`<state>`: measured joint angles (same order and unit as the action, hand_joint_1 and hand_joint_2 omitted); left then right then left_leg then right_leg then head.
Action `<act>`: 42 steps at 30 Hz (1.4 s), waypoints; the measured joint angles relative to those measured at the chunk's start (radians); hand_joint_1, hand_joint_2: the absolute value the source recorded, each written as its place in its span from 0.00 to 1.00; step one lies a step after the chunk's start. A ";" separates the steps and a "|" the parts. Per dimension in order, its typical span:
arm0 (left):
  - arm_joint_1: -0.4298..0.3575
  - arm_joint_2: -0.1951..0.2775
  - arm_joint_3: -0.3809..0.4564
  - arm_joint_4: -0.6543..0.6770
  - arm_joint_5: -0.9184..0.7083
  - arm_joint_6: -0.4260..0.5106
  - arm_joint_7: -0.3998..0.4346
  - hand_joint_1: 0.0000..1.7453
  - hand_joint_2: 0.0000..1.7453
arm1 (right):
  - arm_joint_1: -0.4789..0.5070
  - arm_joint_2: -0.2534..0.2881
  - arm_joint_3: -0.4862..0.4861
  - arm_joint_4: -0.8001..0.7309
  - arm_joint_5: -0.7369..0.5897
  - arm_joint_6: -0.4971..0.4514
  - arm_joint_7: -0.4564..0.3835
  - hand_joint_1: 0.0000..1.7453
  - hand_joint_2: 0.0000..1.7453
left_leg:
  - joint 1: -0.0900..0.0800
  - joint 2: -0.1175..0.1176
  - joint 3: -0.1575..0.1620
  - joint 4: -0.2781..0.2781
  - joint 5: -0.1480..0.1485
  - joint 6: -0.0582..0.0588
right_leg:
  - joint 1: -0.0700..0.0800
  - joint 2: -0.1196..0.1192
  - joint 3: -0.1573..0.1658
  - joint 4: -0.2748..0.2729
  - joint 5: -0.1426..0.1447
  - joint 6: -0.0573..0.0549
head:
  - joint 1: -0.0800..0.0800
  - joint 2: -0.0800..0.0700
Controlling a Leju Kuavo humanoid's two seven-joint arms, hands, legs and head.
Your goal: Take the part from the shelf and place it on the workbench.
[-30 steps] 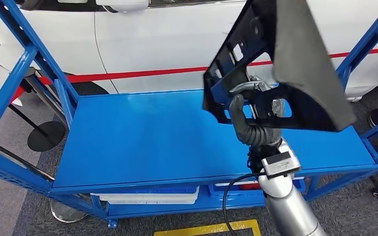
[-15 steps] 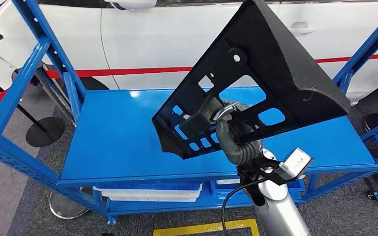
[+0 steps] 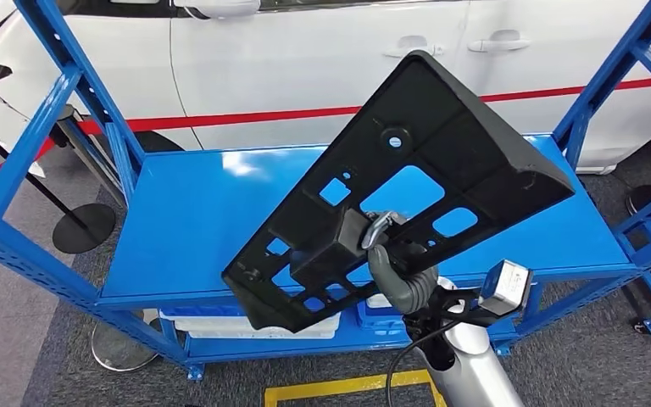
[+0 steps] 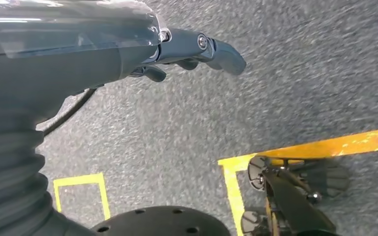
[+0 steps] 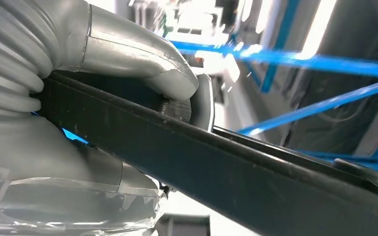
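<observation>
Blue counter (image 3: 195, 220) sits right in front of a white car (image 3: 305, 76), and the right hand (image 3: 387, 254) grips the black part (image 3: 407, 178), tilted in the air above it. Looks like the carry step, so next it probably needs lowering in front of the counter. Left hand (image 4: 197, 49) hangs over the floor holding nothing, fingers loosely apart.

text: none legible | labels: none | brands: none | numbers: none

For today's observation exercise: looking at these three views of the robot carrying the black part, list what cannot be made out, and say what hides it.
- Right hand, head view: its fingers lie largely behind the black part.
- White trays under the blue shelf, head view: contents covered by the shelf top and the part.
- Right wrist view: background blurred; part cut off by the edges.
- Left hand, left wrist view: the floor is motion-blurred.
</observation>
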<state>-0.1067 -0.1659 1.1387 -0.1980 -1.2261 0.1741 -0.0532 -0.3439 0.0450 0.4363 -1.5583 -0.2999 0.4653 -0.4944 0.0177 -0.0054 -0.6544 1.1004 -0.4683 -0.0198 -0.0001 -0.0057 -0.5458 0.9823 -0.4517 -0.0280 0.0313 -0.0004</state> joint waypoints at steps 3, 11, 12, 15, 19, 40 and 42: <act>0.000 0.000 0.000 0.000 -0.001 -0.002 0.004 0.00 1.00 | 0.012 0.007 -0.003 0.028 -0.029 0.062 0.014 1.00 1.00 | 0.000 0.000 -0.054 0.178 -0.104 -0.005 | 0.006 -0.003 -0.026 0.006 0.014 -0.008 | -0.004 0.000; -0.002 0.001 -0.009 0.000 -0.028 -0.008 0.010 0.00 1.00 | 0.068 0.017 -0.016 0.103 -0.155 0.215 0.028 1.00 1.00 | -0.009 -0.002 0.114 -0.058 -0.025 0.017 | 0.009 -0.003 -0.079 0.051 0.033 0.017 | -0.004 0.000; -0.002 0.001 -0.010 0.000 -0.030 -0.009 0.011 0.00 1.00 | 0.078 0.019 -0.020 0.109 -0.169 0.225 0.029 1.00 1.00 | -0.007 -0.001 0.111 -0.063 -0.022 0.023 | 0.010 -0.002 -0.081 0.051 0.037 0.023 | -0.005 0.000; -0.003 0.000 -0.012 0.000 -0.031 -0.012 0.013 0.00 1.00 | 0.101 0.023 -0.036 0.125 -0.184 0.239 0.033 1.00 1.00 | -0.001 0.003 0.096 -0.073 0.000 0.044 | 0.005 0.004 -0.109 0.110 -0.019 0.043 | -0.003 0.000; -0.003 0.000 -0.015 0.000 -0.032 -0.012 0.014 0.00 1.00 | 0.121 0.023 -0.052 0.144 -0.192 0.242 0.040 1.00 1.00 | -0.001 0.004 0.057 -0.073 0.028 0.047 | -0.009 0.005 -0.177 0.321 -0.138 0.061 | -0.002 0.000; -0.014 0.025 -0.080 0.000 -0.107 -0.030 0.014 0.00 1.00 | 0.352 0.071 -0.268 0.148 -0.167 0.540 -0.129 1.00 1.00 | -0.006 0.001 0.141 -0.063 -0.045 0.012 | 0.009 0.003 -0.066 0.047 0.022 0.006 | -0.010 0.000; -0.015 0.026 -0.083 0.000 -0.107 -0.030 0.014 0.00 1.00 | 0.355 0.085 -0.269 0.104 -0.158 0.559 -0.140 1.00 1.00 | -0.011 0.001 0.137 -0.073 -0.038 0.020 | 0.008 0.004 -0.069 0.047 0.031 0.018 | -0.011 0.000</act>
<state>-0.1218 -0.1400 1.0556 -0.1980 -1.3334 0.1442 -0.0389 0.0116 0.1296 0.1673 -1.4545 -0.4583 1.0239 -0.6349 0.0071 -0.0048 -0.5172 1.0277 -0.5063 0.0007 0.0084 -0.0018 -0.6148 1.0294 -0.4205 -0.0096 0.0201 -0.0004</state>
